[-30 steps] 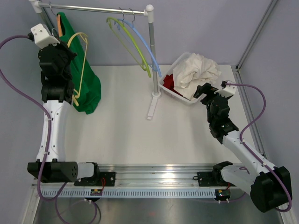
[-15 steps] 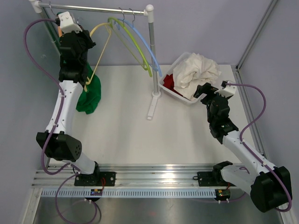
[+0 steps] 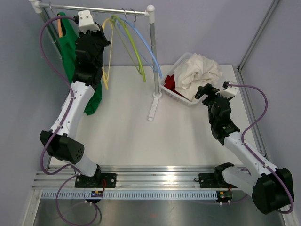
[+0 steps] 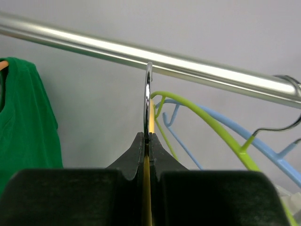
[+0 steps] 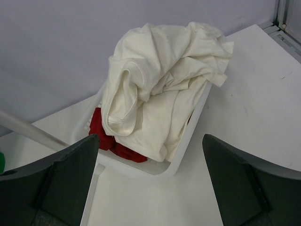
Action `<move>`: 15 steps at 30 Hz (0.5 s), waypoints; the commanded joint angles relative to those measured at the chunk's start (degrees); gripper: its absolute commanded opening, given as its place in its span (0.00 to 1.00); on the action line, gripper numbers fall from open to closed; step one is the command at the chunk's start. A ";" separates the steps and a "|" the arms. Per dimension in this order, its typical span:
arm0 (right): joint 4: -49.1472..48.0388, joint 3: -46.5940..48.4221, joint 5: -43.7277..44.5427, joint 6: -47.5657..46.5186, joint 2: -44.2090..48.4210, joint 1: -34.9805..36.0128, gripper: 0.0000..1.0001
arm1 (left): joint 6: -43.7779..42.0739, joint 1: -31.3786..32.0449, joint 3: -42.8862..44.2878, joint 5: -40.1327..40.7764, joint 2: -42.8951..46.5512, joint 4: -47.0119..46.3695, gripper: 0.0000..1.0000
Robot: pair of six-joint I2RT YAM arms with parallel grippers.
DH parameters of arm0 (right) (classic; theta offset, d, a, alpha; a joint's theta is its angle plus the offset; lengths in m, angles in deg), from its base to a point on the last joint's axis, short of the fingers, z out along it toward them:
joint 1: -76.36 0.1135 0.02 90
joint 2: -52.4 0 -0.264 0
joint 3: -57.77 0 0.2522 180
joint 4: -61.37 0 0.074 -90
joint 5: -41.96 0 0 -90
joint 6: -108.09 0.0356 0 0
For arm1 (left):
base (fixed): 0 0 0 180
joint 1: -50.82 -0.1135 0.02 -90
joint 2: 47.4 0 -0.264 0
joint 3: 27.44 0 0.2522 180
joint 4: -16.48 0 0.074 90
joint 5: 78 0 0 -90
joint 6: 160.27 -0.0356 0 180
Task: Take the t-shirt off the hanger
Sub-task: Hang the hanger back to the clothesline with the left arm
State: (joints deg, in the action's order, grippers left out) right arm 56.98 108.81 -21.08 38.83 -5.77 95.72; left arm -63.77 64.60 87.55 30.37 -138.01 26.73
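Yellow hanger point(image 4: 151, 121) is just under the rail point(image 4: 141, 52), left fingers point(image 4: 129, 157) clamped on it; right fingers point(image 5: 56, 183) are wide apart, empty.

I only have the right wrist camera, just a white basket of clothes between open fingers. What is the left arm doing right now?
Observer: The left arm's fingers are shut on a bare yellow plastic hanger, just under its metal hook.
Operator: Where is that hook?
Observer: Up at the silver metal rail. I cannot tell whether it rests on it.
Operator: And the t-shirt?
Observer: The green t-shirt hangs at the rail's left end on an orange hanger, in neither arm's grip.
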 commanded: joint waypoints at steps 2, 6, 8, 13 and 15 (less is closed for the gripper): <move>-2.50 -0.01 -0.07 -0.60 0.60 0.07 0.99 | -3.69 1.86 2.83 4.66 1.49 -8.80 0.00; -2.50 -0.01 -0.50 -0.60 0.52 0.16 0.99 | -3.78 1.95 4.93 1.42 0.79 -8.54 0.00; -2.59 0.16 -1.03 -0.52 0.34 0.16 0.99 | -4.04 1.95 8.09 0.79 -0.88 -7.22 0.00; -2.59 0.08 -1.03 -0.61 0.34 0.16 1.00 | -5.09 2.04 12.75 -2.02 -3.69 -5.90 0.00; -2.59 0.16 -1.03 -0.69 0.43 0.24 0.99 | -5.53 2.04 14.50 -2.46 -4.84 -4.68 0.00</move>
State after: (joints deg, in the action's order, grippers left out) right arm 56.96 108.81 -21.82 38.83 -5.77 95.72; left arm -67.75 66.57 96.99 30.26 -141.66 24.99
